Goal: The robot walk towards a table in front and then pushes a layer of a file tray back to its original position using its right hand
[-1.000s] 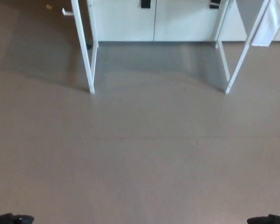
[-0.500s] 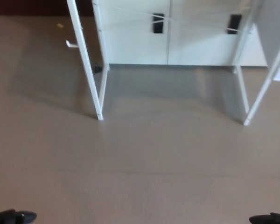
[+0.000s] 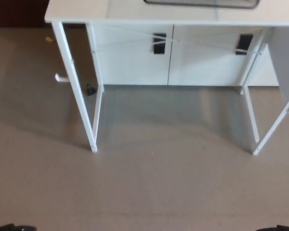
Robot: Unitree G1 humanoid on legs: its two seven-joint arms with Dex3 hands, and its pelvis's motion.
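white table (image 3: 77, 12) ahead — file tray (image 3: 201, 3) edge on top | bare floor (image 3: 149, 192) between

White table (image 3: 77, 12) on thin white legs, dark-rimmed file tray (image 3: 200, 3) lying on the table's top, mostly cropped

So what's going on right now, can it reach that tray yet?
Hands barely in frame at bottom corners, state unclear. File tray only an edge at top, on white table. Bare floor between, nothing in the way.
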